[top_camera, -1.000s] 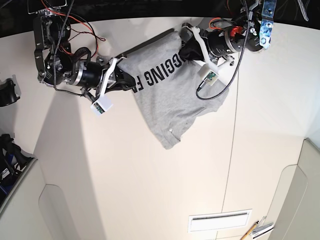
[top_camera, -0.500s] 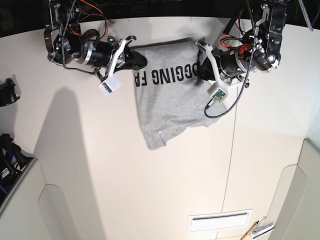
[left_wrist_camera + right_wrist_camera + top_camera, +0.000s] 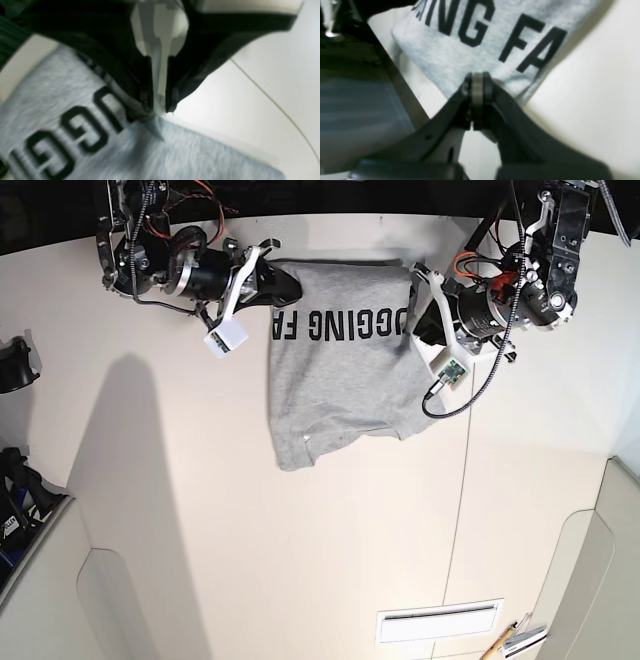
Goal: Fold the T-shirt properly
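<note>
Jaws of the right gripper clamp one edge of the T-shirt (image 3: 340,370), the left gripper's slightly parted with no cloth between them.

The heather-grey T-shirt (image 3: 335,375), black lettering up, lying between the two grippers' tips, its lower part lying rumpled below them.

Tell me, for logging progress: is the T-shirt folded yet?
Not neatly: T-shirt lies mostly flat between both grippers, lettering showing.

T-shirt (image 3: 335,385) lettering only partly readable in base view: its ends run under the left gripper (image 3: 418,323) and right gripper (image 3: 283,285). Both wrist views blurred, lettering cropped at frame edges. Sleeves and neck of T-shirt not discernible.
</note>
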{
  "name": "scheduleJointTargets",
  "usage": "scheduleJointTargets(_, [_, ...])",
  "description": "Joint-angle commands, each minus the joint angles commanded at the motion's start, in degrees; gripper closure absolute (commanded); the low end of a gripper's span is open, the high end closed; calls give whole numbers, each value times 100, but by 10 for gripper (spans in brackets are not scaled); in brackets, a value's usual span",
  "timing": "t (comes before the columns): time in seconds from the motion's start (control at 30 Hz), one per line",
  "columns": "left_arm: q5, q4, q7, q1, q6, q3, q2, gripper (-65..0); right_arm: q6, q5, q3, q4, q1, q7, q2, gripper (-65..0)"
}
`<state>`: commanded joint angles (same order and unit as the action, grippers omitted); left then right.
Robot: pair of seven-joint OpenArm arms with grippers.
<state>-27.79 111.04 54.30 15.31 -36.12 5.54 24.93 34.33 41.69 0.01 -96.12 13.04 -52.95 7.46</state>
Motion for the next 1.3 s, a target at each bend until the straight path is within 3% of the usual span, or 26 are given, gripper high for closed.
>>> scheduleJointTargets(0.07, [-24, 291, 42, 28, 105, 0, 2, -92, 0, 7, 157, -142, 4, -31, 0, 0])
scheduleJointTargets(0.27, [-66, 933, 210, 542, 103, 0, 0, -92, 0, 297, 616, -852, 114, -529, 72, 0])
scheduleJointTargets(0.37, [-66, 1110, 212, 975, 101, -90, 0, -92, 0, 479, 673, -960, 245, -588, 461, 0])
scheduleJointTargets(0.5, [-72, 1169, 212, 1665, 92, -719, -2, -92, 0, 752, 673, -970, 586, -623, 1003, 0])
scheduleJointTargets(0.67, [-190, 1169, 212, 2496, -57, -1537, -2, -92, 9, 997, 673, -986, 898, -728, 1458, 0])
scheduleJointTargets(0.8, [-339, 1169, 256, 3141, -85, -1755, -2, -90, 50, 1147, 671, -986, 1139, -800, 1799, 0])
scheduleJointTargets(1.13, [96, 1145, 251, 4406, -114, -1755, 0, -90, 57, 1128, 245, -986, 2190, -793, 2387, 0])
scheduleJointTargets(1.3, [98, 566, 249, 4725, -388, -1735, 0, -90, 57, 922, -101, -977, 2559, -791, 2492, 0])
